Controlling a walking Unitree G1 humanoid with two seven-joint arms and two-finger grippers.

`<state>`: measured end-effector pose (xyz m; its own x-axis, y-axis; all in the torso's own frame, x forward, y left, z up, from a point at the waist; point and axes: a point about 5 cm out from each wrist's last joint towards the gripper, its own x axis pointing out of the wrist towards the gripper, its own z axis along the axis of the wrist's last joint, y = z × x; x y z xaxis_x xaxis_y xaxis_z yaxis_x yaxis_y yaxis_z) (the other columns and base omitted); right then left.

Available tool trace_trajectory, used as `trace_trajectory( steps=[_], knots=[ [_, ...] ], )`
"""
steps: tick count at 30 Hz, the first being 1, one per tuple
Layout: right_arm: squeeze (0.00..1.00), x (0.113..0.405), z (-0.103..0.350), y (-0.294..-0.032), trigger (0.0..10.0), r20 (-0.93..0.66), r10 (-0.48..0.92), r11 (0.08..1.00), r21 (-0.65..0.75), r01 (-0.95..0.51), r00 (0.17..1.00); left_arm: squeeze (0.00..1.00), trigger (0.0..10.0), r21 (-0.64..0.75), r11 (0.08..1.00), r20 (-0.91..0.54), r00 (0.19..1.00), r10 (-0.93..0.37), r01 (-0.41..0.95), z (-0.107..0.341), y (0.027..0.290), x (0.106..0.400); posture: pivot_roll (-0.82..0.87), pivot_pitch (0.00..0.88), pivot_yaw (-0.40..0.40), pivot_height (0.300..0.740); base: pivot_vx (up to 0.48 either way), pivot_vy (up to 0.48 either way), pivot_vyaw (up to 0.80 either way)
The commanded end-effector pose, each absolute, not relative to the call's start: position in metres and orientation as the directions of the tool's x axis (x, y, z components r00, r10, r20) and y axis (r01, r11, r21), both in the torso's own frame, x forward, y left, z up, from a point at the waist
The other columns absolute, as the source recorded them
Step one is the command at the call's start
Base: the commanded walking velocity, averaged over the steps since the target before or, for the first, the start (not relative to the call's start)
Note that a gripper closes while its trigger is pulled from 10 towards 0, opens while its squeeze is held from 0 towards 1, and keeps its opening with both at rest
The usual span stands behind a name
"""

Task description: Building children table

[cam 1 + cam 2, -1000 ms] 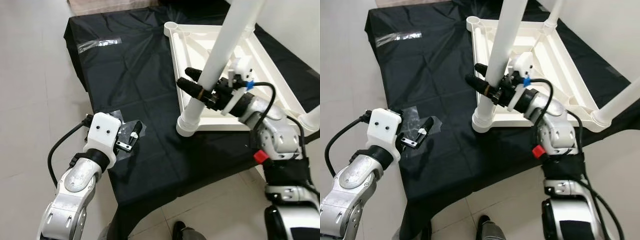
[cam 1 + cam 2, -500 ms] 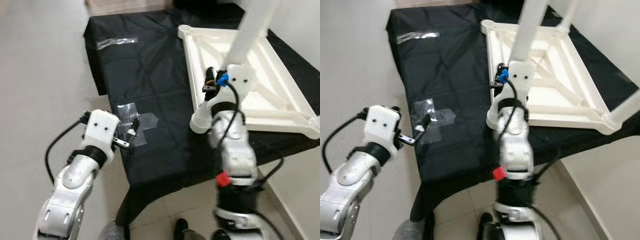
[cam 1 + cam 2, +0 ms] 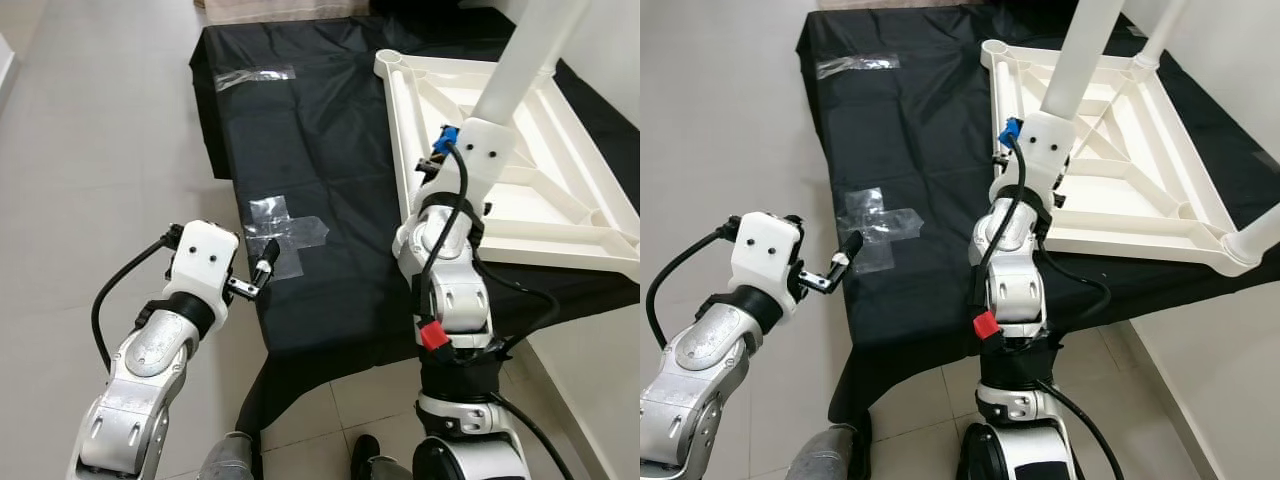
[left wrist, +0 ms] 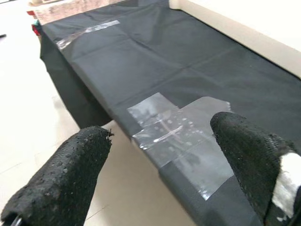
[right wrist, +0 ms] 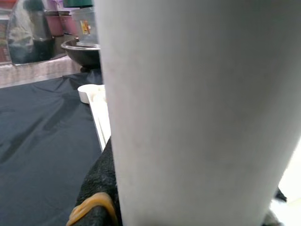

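Rotation of the right gripper (image 3: 437, 172) around the upright white leg (image 3: 1077, 62), which it grips above the upturned tabletop (image 3: 1140, 120), suggests screwing-in; left gripper (image 3: 837, 267) hangs open, empty.

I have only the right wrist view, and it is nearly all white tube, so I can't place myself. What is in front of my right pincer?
Observer: Your right pincer is closed round the white leg, low down on it.
Operator: Where does that leg stand?
Observer: It rises at the near corner of the upturned white tabletop, which lies on the black cloth. Your arm hides the joint itself.
Operator: And my left?
Observer: The left pincer is open and empty. It hovers at the cloth's edge beside a patch of clear tape.
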<state>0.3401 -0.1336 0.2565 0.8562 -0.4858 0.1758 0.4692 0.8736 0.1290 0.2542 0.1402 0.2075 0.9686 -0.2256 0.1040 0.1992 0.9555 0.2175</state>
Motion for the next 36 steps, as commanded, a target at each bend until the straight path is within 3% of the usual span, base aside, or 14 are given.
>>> trace_trajectory(
  steps=[1,3,4,15,16,18,19,36],
  knots=[
    [0.00,0.344,0.214,-0.109,10.0,-0.077,-0.451,0.884,0.096,0.457,0.889,0.00,10.0,0.227,0.953,0.095,0.969,-0.229,0.203,0.204,0.140,0.253,0.15,0.297,-0.036,0.740,0.000,0.000,0.00],
    [0.00,0.344,0.213,-0.108,10.0,-0.079,-0.453,0.883,0.094,0.459,0.888,0.00,10.0,0.226,0.953,0.096,0.969,-0.229,0.202,0.204,0.139,0.254,0.15,0.297,-0.036,0.740,0.000,0.000,0.00],
    [1.00,0.343,0.214,-0.105,10.0,-0.070,-0.427,0.897,0.095,0.433,0.901,0.00,10.0,0.227,0.952,0.095,0.969,-0.229,0.203,0.204,0.139,0.253,0.15,0.296,-0.036,0.740,0.000,0.000,0.00],
    [1.00,0.340,0.220,-0.100,10.0,-0.026,-0.437,0.894,0.097,0.437,0.899,0.00,10.0,0.227,0.952,0.086,0.970,-0.229,0.205,0.201,0.140,0.252,0.15,0.285,-0.032,0.740,0.000,0.000,0.00],
    [0.22,0.340,0.220,-0.100,10.0,-0.024,-0.429,0.898,0.096,0.430,0.903,0.00,10.0,0.226,0.952,0.086,0.970,-0.229,0.205,0.201,0.140,0.252,0.15,0.285,-0.032,0.740,0.000,0.000,0.00],
    [0.22,0.340,0.221,-0.100,10.0,-0.025,-0.425,0.900,0.094,0.425,0.905,0.00,10.0,0.225,0.953,0.086,0.970,-0.229,0.205,0.201,0.140,0.252,0.15,0.283,-0.032,0.740,0.000,0.000,0.00],
    [0.00,0.340,0.222,-0.099,10.0,-0.023,-0.416,0.904,0.096,0.416,0.909,0.00,10.0,0.225,0.953,0.088,0.970,-0.227,0.203,0.201,0.140,0.252,0.15,0.283,-0.032,0.740,0.000,0.000,0.00],
    [0.00,0.333,0.225,-0.093,10.0,0.032,-0.355,0.933,0.082,0.352,0.934,0.00,10.0,0.232,0.951,0.084,0.970,-0.228,0.204,0.200,0.141,0.252,0.15,0.274,-0.030,0.740,0.000,0.000,0.00]
  ],
)
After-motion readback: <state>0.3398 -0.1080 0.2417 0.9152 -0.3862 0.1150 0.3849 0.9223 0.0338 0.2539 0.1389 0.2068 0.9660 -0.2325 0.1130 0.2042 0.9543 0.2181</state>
